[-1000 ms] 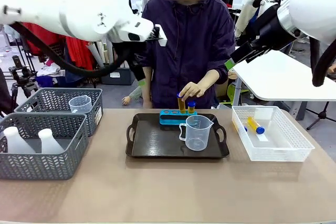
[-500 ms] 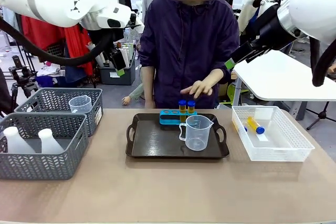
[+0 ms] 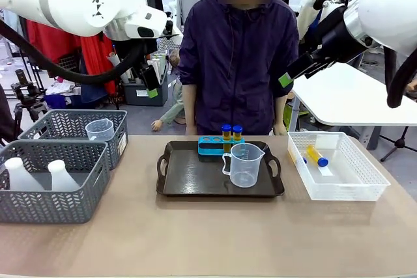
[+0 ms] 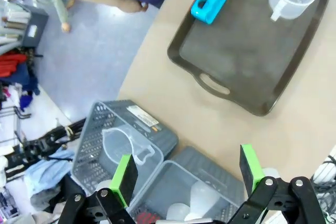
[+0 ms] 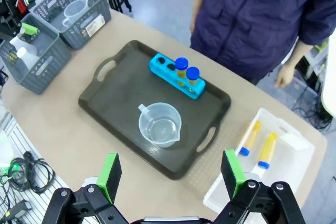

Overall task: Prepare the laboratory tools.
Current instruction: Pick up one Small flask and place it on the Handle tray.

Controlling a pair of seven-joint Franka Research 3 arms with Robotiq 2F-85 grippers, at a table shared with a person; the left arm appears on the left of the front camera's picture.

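A small blue rack [image 3: 212, 145] stands at the far edge of the black tray [image 3: 189, 177]. Two blue-capped tubes [image 3: 226, 132] of yellow liquid stand upright in its right-hand holes. The clear measuring beaker [image 3: 245, 164] sits on the tray in front of them. Two more tubes [image 5: 250, 137] lie in the white basket [image 3: 352, 190] on the right. White conical flasks [image 3: 62, 175] rest in the near grey basket. My left gripper [image 4: 188, 170] hangs open, high over the grey baskets. My right gripper [image 5: 171, 173] is open too, high above the tray.
A second clear beaker [image 3: 99, 128] sits in the far grey basket [image 3: 71, 122] at the left. A person [image 3: 234, 63] stands at the far side behind the tray, arms down. The tabletop in front of the tray is bare.
The person's hand let go of the second tube in the rack and dropped to their side. My left arm swung from the middle out to the left. My right arm stayed put.
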